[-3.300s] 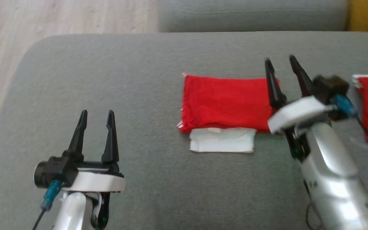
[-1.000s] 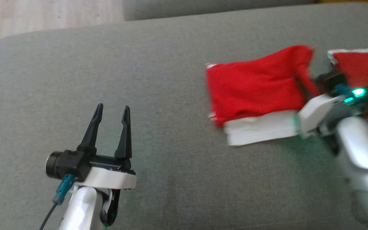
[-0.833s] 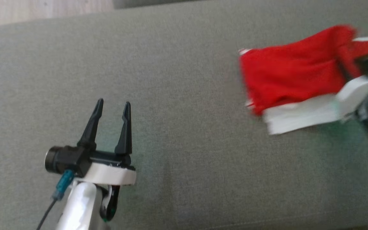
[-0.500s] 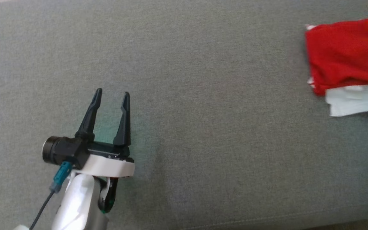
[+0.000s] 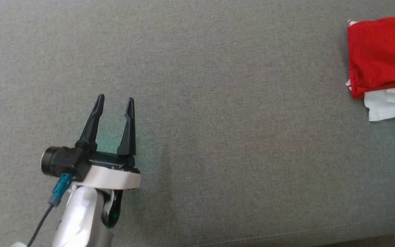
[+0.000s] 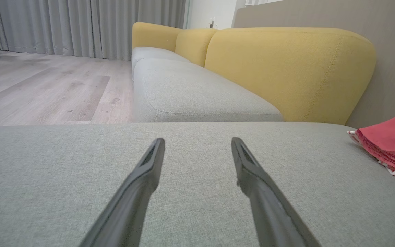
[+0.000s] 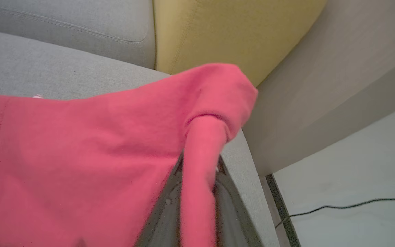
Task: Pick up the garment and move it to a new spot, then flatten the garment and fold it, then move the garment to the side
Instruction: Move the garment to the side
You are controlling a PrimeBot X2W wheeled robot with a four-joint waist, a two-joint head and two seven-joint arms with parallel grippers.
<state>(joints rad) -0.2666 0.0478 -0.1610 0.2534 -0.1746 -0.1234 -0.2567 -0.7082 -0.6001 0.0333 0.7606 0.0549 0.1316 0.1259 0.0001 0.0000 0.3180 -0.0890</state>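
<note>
Your right tool (image 7: pixel 200 168) is clamped on a pinched ridge of the red garment (image 7: pixel 81 144). The cloth bunches over its fingertips and drapes away to its left across the grey sofa cushion (image 7: pixel 46 61), close to the cushion's edge. Your left tool (image 5: pixel 115 98) hovers with its fingers moderately spread and nothing between them, the garment well off to its right. Expect the fabric to be light, limp and stretchy: it will likely sag, drag on the cushion's weave and let the fold slide apart, white layer (image 5: pixel 389 106) included. A single pinch tends to unfold it, so take hold through all layers at an edge, and release low.
</note>
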